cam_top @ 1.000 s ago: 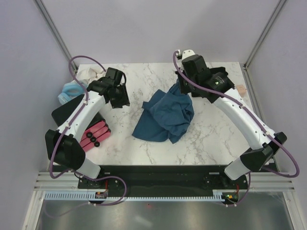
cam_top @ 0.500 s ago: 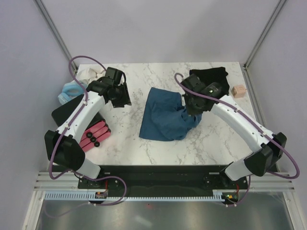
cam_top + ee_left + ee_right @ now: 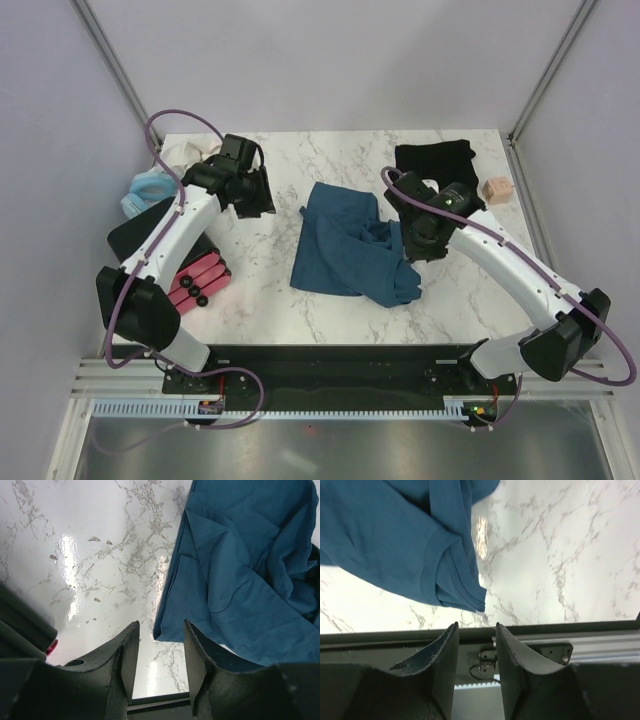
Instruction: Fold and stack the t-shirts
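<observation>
Centrally: teal shirt (image 3: pixel 345 250), crumpled on table (image 3: pixel 300 160). Soft, light and limp, so likely to sag and bunch; best taken at a hem corner or sleeve edge.
Black shirt (image 3: pixel 433 160): compact, beyond teal shirt, apart from it.
Left gripper (image 3: pixel 161 630): left of teal shirt, fingers apart, empty.
Right gripper (image 3: pixel 476 630): at its right edge, fingers apart, empty.
Peach block (image 3: pixel 495 189), pink item (image 3: pixel 198 283), pale ring (image 3: pixel 140 192): well apart from teal shirt, no obstruction.

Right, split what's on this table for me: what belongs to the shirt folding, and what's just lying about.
For the job:
- teal-blue t-shirt, crumpled in the middle
- black t-shirt, near the far right corner

Just lying about:
- pale blue ring-shaped item
- cream cloth
- pink pieces with black knobs
- small tan block
- flat black object
</observation>
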### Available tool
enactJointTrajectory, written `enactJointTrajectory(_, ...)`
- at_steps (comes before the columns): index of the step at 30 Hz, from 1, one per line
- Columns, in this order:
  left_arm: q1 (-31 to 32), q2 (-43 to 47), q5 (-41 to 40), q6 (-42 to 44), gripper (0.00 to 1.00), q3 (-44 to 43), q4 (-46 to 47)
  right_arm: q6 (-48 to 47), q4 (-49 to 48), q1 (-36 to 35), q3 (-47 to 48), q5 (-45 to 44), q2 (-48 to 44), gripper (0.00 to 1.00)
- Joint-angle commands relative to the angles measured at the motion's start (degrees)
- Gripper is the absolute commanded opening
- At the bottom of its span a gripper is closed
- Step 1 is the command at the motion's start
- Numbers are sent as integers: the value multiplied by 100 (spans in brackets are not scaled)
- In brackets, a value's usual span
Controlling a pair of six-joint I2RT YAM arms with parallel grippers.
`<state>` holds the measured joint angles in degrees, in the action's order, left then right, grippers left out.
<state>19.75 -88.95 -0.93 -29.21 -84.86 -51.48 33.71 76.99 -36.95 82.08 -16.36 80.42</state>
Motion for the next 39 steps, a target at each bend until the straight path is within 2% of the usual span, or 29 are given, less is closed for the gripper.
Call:
enactJointTrajectory(1,20,70,-3,267,48,-128,112,-232,-253,21,747,-719,114,44)
enactJointTrajectory(2,12,97,-30,267,48,-101,112,-382,-638,21,861,-711,131,50)
enactJointTrajectory(4,12,149,-91,241,48,-31,121,-1084,-1289,38,748,-273,262,54)
enactJointTrajectory(5,12,158,-118,223,48,-5,112,-1330,-1849,56,635,-141,350,47)
enactJointTrajectory(6,12,167,-153,188,47,13,112,-1559,-2141,108,581,304,464,46)
enactJointTrajectory(8,-67,211,-215,118,48,127,112,-2008,-2564,188,842,746,1070,45)
enactJointTrajectory(9,-111,246,-180,30,48,180,112,-2114,-2705,258,966,1288,1290,45)
enactJointTrajectory(13,-322,527,-223,-146,50,583,182,-2299,-3523,311,1590,2152,2413,47)
enactJointTrajectory(15,-331,738,-285,-138,50,716,235,-2422,-3884,364,2134,2251,2793,47)
enactJointTrajectory(16,-340,799,-320,-129,50,830,235,-2501,-3954,390,2371,2443,3247,47)
enactJointTrajectory(20,-393,1046,-364,-85,50,1103,209,-2529,-3744,495,4354,3006,4612,48)
enactJointTrajectory(26,-419,1406,-338,-199,50,1586,191,-2159,-3778,531,5536,3567,5747,53)
enactJointTrajectory(31,-419,1564,-355,-269,49,1876,156,-1851,-4025,522,5582,3965,6143,54)
enactJointTrajectory(39,-419,1714,-408,-383,49,2096,139,-2062,-3858,390,5354,4009,6258,52)
